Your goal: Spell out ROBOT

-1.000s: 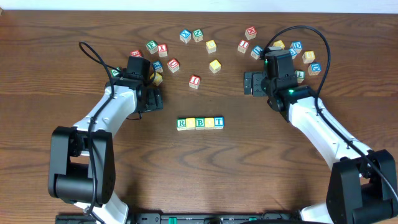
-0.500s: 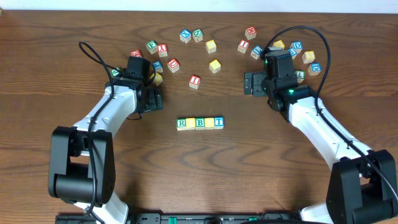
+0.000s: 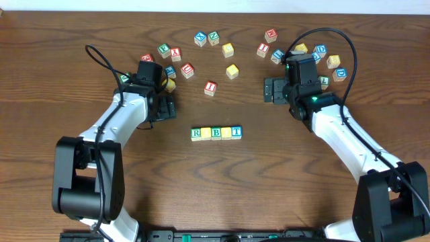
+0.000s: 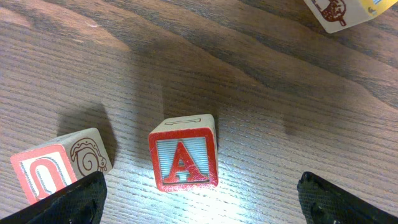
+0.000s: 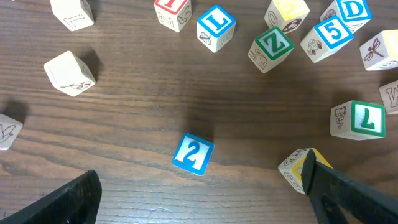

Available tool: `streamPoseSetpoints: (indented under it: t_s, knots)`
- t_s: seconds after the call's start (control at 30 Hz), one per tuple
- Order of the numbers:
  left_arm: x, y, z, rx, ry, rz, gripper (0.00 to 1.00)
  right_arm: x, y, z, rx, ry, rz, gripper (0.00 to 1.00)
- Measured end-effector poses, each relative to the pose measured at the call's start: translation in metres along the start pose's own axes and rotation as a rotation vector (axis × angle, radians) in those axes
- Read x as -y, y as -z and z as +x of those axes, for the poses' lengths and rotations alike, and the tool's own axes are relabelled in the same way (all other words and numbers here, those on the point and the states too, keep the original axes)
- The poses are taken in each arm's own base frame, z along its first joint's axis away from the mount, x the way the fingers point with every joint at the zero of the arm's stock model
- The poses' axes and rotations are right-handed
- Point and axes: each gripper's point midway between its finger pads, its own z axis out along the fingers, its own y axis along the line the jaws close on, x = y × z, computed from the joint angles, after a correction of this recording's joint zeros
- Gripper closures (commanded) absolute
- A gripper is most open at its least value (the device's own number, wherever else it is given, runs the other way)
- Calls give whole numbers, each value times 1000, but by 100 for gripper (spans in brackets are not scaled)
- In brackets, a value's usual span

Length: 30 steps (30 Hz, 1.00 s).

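robot row (image 3: 216, 133) sits mid-surface (image 3: 215, 188), five cubes touching side by side, its long axis running left to right: r, a yellow top, b, a yellow top, t. any marks on the yellow tops are too small to read. left gripper (image 4: 200, 202) stands wide and empty, the red a cube (image 4: 184, 155) just ahead of it. right gripper (image 5: 199, 205) is likewise wide and empty, facing the blue 2 cube (image 5: 193, 154). the row lies between them, nearer the robot, about equally close to both. the spelling looks finished, so no further pick seems needed.
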Motion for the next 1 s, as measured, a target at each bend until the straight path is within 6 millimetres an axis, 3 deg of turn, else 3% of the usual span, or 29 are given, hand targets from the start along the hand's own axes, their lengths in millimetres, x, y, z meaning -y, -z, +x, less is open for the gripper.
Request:
streamPoseSetpoints:
  t_s: [0.8,1.0]
  knots:
    - [-4,0,-2,12,0,-26,3,0,0,0,0,0,0,1]
    - [5,5,-33,139,17,14,3,0,0,0,-1,0,1,1]
